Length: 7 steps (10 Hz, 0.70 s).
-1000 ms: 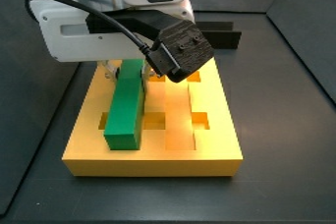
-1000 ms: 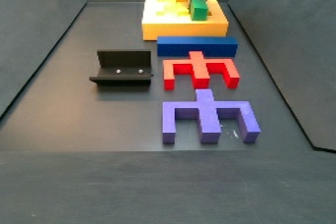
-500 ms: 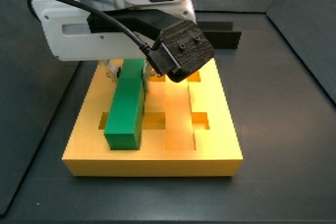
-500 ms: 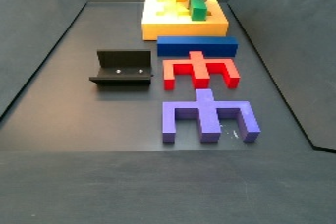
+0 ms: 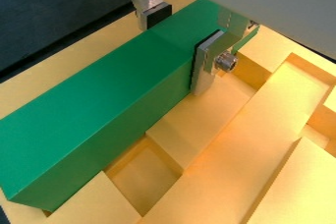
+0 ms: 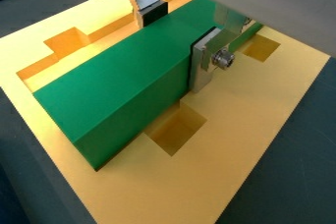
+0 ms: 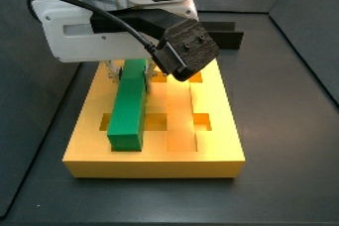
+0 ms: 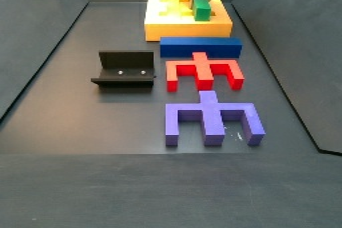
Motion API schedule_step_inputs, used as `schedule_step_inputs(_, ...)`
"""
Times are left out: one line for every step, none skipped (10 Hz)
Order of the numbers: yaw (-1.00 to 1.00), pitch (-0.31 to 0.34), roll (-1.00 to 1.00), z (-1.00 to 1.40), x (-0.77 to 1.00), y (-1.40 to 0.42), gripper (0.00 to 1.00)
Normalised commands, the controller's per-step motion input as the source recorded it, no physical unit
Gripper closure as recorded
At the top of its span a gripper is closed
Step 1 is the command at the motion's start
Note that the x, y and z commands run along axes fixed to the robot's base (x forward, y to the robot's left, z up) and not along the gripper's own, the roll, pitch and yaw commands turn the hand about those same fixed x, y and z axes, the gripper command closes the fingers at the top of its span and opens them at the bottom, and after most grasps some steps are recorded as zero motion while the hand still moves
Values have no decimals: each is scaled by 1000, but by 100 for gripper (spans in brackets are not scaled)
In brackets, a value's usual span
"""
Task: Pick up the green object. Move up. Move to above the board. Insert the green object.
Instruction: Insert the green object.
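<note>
The green object (image 7: 126,106) is a long green bar lying lengthwise along the yellow board (image 7: 212,156), in the board's left part, with its top above the board's surface. My gripper (image 7: 127,71) straddles the bar's far end under the white arm. In both wrist views the gripper (image 5: 182,39) (image 6: 182,37) has a silver finger pressed on each long side of the green object (image 5: 105,110) (image 6: 118,85). The board (image 5: 250,159) (image 6: 250,140) shows square recesses next to the bar. In a side view the green object (image 8: 201,4) lies along the board (image 8: 167,17) from the far end almost to the near edge.
A blue block (image 8: 201,47), a red notched block (image 8: 203,70) and a purple notched block (image 8: 211,120) lie in a row in front of the board. The fixture (image 8: 123,69) stands to their left. Dark walls enclose the floor.
</note>
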Motion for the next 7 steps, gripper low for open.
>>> schedule_step_inputs(0, -106, -159, -331, 0, 0, 100)
schedule_step_inputs(0, -76, -49, -891, 0, 0, 100)
schedule_step_inputs(0, 0, 0, -1000, 77, 0, 100)
schedule_step_inputs(0, 0, 119, -1000, -103, 3, 100)
schedule_step_inputs(0, 29, 120, -814, -394, 49, 100)
schedule_step_inputs(-34, 156, 144, -606, -271, -31, 100)
schedule_step_inputs(0, 370, 106, -349, 80, -123, 100)
